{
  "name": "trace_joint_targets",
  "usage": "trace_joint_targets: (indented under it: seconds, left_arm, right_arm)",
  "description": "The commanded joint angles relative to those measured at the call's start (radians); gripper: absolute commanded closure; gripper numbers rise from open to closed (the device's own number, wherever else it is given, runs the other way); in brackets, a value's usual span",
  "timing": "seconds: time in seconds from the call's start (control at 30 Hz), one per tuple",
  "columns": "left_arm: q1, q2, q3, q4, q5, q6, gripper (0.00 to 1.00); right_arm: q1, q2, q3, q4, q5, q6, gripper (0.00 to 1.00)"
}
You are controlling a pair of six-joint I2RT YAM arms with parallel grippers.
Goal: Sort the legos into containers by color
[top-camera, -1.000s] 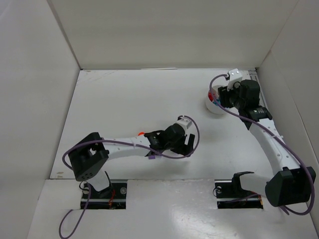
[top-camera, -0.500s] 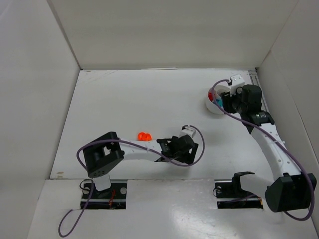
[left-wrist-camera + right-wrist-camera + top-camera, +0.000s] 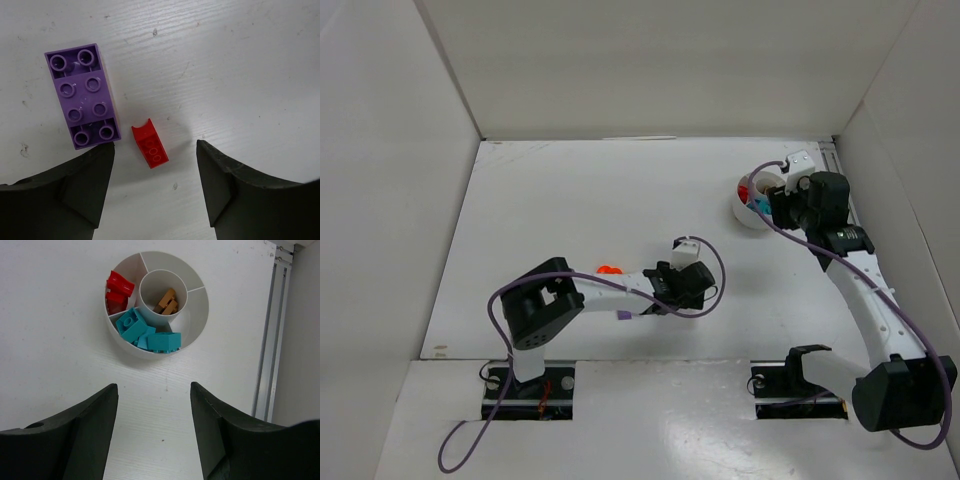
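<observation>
Through the left wrist camera I saw the left pincer point(image 3: 155, 172) spread wide above the tabletop point(image 3: 570, 200), pinching nothing. A small red piece point(image 3: 149, 144) lay flat on the tabletop in the gap between its two fingers, touching neither. Just beside that piece, up and to the left, lay a purple brick point(image 3: 82, 95), studs up, its near end close to the left finger. From the overhead camera I could also make out an orange-red lego point(image 3: 609, 270) on the tabletop beside the left arm's forearm.

The right pincer point(image 3: 152, 405) hung over the far right of the tabletop, its fingers likewise spread and holding nothing. Just beyond its fingertips sat the round white dish point(image 3: 197, 310). Red bricks point(image 3: 119, 287) lay in the dish's upper-left wedge, teal bricks point(image 3: 145, 335) filled the wedge nearest the pincer, and some tan-orange pieces point(image 3: 166, 302) sat in the central hub.
</observation>
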Motion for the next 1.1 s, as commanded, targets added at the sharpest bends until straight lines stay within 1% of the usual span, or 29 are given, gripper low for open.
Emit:
trace_joint_targets:
  seconds: [0.0,0.03,0.13,0.17,0.33,0.43,0.53,0.57,0.63,0.67,0.7,0.77,0.8,0.83,0.87,0.9,0.93,0.97,1.03,1.07]
  left_arm:
    - [0.004,0.035,0.027,-0.081,-0.034,-0.011,0.39]
    - [0.004,0.035,0.027,-0.069,-0.020,0.001,0.45]
    - [0.004,0.035,0.018,-0.043,0.006,0.021,0.53]
    - [0.004,0.035,0.018,-0.030,0.006,0.021,0.60]
    - [0.004,0.035,0.018,-0.030,-0.003,0.021,0.78]
    - [0.004,0.026,0.027,-0.030,-0.028,0.046,0.87]
    - [0.004,0.003,0.027,-0.010,-0.071,0.067,0.91]
    - [0.004,-0.021,0.027,-0.001,-0.080,0.084,0.94]
    - [0.013,-0.059,0.027,0.011,-0.089,0.124,0.94]
    - [0.013,-0.113,0.027,0.023,-0.089,0.142,0.94]
    - [0.013,-0.145,0.001,0.054,-0.089,0.158,0.94]
    - [0.036,-0.219,-0.030,0.095,-0.076,0.208,0.94]
    - [0.048,-0.292,-0.065,0.149,-0.056,0.234,0.94]
    - [0.094,-0.329,-0.083,0.177,0.023,0.251,0.93]
    - [0.124,-0.366,-0.103,0.206,0.083,0.267,0.93]
    - [0.161,-0.435,-0.123,0.238,0.157,0.296,0.93]
    - [0.200,-0.467,-0.161,0.294,0.313,0.296,0.92]
    - [0.271,-0.500,-0.183,0.328,0.399,0.310,0.92]
    - [0.327,-0.578,-0.235,0.416,0.544,0.319,0.92]
    - [0.364,-0.599,-0.246,0.442,0.664,0.319,0.92]
  right_arm:
    - [-0.007,0.001,0.006,0.015,0.010,-0.010,0.35]
    - [-0.007,0.001,0.006,0.015,0.010,-0.010,0.35]
    - [-0.007,0.010,0.006,0.015,0.010,-0.010,0.35]
    - [-0.007,0.010,0.006,0.015,0.010,-0.010,0.35]
    - [-0.007,0.010,0.006,0.015,0.010,-0.010,0.35]
    - [-0.007,-0.013,-0.032,0.037,-0.046,-0.040,0.35]
    - [-0.007,-0.027,-0.072,0.065,-0.154,-0.088,0.35]
    - [-0.007,-0.042,-0.096,0.077,-0.181,-0.088,0.35]
    - [-0.007,-0.069,-0.119,0.088,-0.276,-0.126,0.35]
    - [-0.007,-0.098,-0.142,0.100,-0.312,-0.151,0.35]
    - [-0.007,-0.115,-0.154,0.101,-0.380,-0.166,0.34]
    - [-0.007,-0.173,-0.185,0.154,-0.456,-0.204,0.34]
    - [-0.007,-0.195,-0.219,0.169,-0.482,-0.217,0.32]
    - [-0.007,-0.215,-0.234,0.186,-0.546,-0.217,0.32]
    - [-0.007,-0.235,-0.250,0.217,-0.579,-0.232,0.32]
    - [-0.007,-0.272,-0.276,0.226,-0.608,-0.247,0.32]
    - [0.002,-0.289,-0.285,0.226,-0.657,-0.260,0.32]
    - [0.012,-0.306,-0.294,0.238,-0.671,-0.272,0.31]
    - [0.058,-0.352,-0.308,0.248,-0.695,-0.303,0.31]
    - [0.078,-0.362,-0.317,0.248,-0.729,-0.303,0.30]
